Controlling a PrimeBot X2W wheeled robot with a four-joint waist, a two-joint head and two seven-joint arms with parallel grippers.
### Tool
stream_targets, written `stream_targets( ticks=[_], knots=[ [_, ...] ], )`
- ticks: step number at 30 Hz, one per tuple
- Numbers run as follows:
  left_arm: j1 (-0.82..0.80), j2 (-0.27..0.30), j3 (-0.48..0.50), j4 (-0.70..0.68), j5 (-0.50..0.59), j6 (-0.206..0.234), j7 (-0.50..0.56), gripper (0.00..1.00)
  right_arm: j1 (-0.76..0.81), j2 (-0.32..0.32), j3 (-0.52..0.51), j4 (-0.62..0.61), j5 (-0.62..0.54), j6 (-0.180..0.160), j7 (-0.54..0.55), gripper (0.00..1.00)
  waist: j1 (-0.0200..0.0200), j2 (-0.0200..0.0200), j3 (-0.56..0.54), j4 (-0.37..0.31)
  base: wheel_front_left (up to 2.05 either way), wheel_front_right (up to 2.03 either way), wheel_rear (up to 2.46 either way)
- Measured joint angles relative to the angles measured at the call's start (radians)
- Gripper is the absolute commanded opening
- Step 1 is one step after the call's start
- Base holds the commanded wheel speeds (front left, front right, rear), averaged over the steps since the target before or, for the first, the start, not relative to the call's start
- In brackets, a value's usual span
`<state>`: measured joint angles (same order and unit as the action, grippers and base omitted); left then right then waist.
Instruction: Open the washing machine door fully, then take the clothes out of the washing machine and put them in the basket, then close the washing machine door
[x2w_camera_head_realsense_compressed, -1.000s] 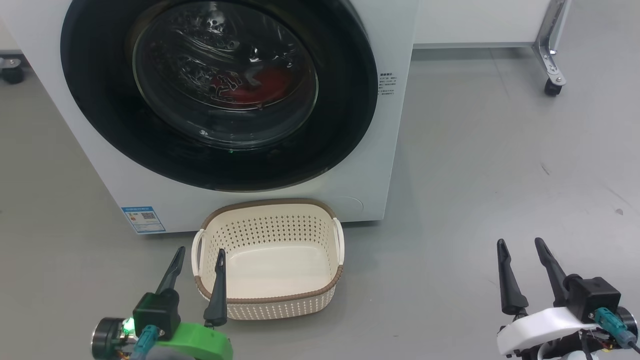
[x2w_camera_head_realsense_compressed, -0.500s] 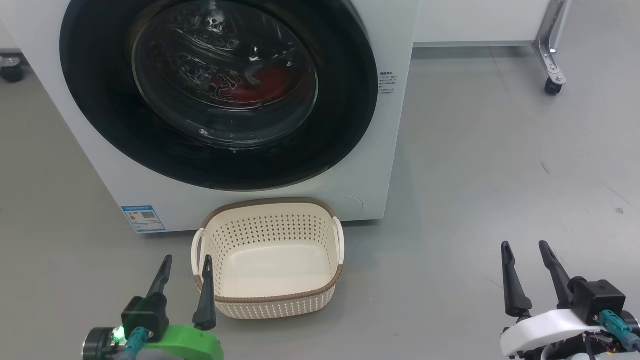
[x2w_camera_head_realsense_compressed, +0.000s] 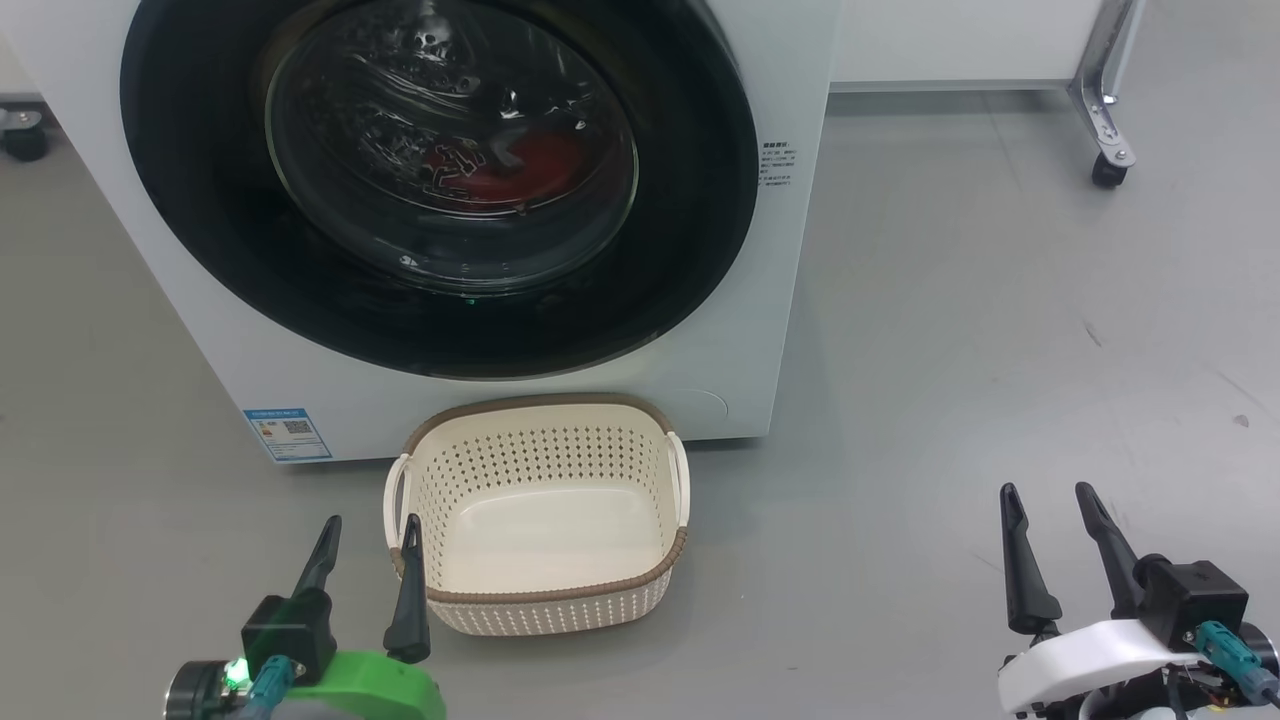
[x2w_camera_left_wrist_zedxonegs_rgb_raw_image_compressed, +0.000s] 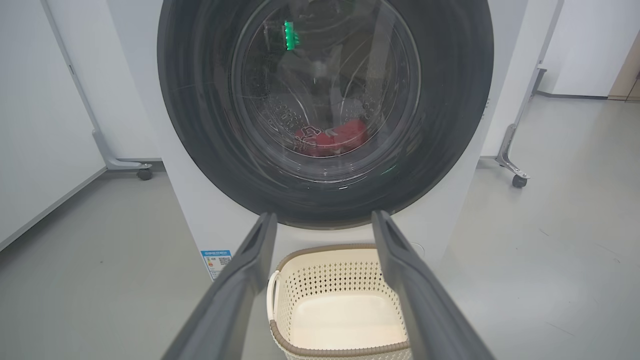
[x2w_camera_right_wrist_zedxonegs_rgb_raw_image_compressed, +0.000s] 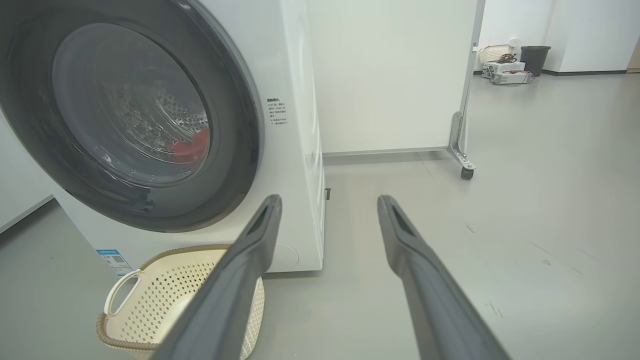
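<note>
Drawing back is the only real change. Over the last 1 second the left gripper (x2w_camera_head_realsense_compressed: 372, 522) has slid lower and closer to the robot in the head view. Its inner finger sat over the basket's (x2w_camera_head_realsense_compressed: 540, 402) near left corner and now lines up with the basket's left edge. For the latter half of that second it has barely moved. The right gripper (x2w_camera_head_realsense_compressed: 1047, 492) has dipped only slightly and hangs over bare grey floor (x2w_camera_head_realsense_compressed: 950, 350), well apart from everything. On both grippers the 2 dark fingers stand wide apart with nothing between them.

For the task, this reads as settling into a waiting pose rather than a start. The washing machine door (x2w_camera_head_realsense_compressed: 440, 170) is shut flat against the white washing machine (x2w_camera_head_realsense_compressed: 745, 370), and neither gripper is near its glossy black rim. Opening it, the 1st step, looks not yet begun.

There are 2 containers. The perforated steel drum (x2w_camera_left_wrist_zedxonegs_rgb_raw_image_compressed: 280, 110), seen through the bulging door glass, holds the clothes (x2w_camera_head_realsense_compressed: 520, 165), a red heap with dark white-edged lettering lying low in the drum. How many pieces there are cannot be told through the reflections. The cream basket is empty, its smooth bottom bare. It stands upright on the floor just in front of the machine, below the door and right of the blue label sticker (x2w_camera_head_realsense_compressed: 287, 434). Whether its far rim touches the machine's front cannot be told.
</note>
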<state>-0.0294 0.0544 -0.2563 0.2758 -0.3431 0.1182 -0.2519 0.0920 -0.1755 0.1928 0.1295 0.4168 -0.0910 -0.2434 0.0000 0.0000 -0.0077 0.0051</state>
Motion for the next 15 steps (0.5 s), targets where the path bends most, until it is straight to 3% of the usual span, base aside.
stream_targets(
  ticks=[3,4,5,15],
  knots=[
    [0.000,-0.001,0.001,0.001,0.000,0.000,0.000,1.00,0.000,0.000,-0.002,0.000,-0.004,0.000,0.000,1.00,0.0000,0.0000,0.001,0.001,0.00,0.00,0.00],
    [0.000,-0.001,0.002,0.001,0.001,0.000,0.000,1.00,0.000,0.000,-0.003,0.000,-0.004,0.000,0.000,0.92,0.0000,0.0000,0.002,0.001,0.00,0.00,0.00],
    [0.000,-0.001,0.003,0.002,0.001,0.000,0.000,1.00,0.000,0.000,-0.003,0.000,-0.004,0.000,0.000,0.00,0.0000,0.0000,0.002,0.001,0.00,0.00,0.00],
    [0.000,-0.004,0.013,0.006,0.002,0.000,0.000,1.00,0.000,0.000,-0.003,0.002,-0.004,0.002,-0.001,0.00,0.0000,0.0000,0.003,0.001,0.00,0.00,0.00]
  ],
)
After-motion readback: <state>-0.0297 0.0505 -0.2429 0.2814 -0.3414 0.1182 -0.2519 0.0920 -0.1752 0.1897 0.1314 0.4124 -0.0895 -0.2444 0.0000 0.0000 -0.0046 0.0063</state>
